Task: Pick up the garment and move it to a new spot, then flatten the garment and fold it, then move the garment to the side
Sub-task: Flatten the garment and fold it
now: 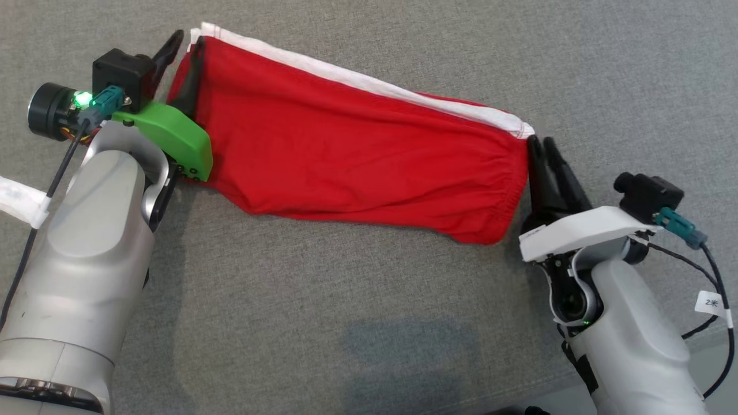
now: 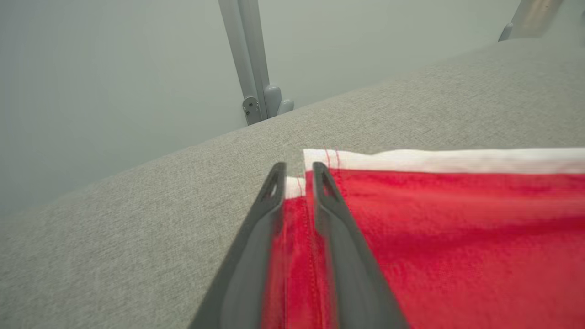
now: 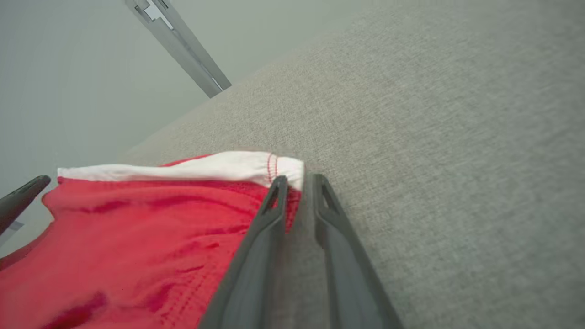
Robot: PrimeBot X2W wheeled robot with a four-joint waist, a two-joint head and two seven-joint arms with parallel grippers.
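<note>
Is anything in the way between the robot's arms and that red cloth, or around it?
Nothing visible does. The left end effector is partly open at one corner of the garment; the right end effector sits at the opposite corner.

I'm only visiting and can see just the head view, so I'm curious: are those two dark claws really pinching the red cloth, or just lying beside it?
Observer: In the left wrist view, a strip of the red garment runs between the two fingers of the left gripper.
Operator: And the other claw?
Observer: In the right wrist view, the right gripper meets only the white hem corner at its tips; whether it grips, I cannot tell.
Operator: What lies beyond the cloth?
Observer: The grey surface ends at an edge, and a pale metal post stands past it.
</note>
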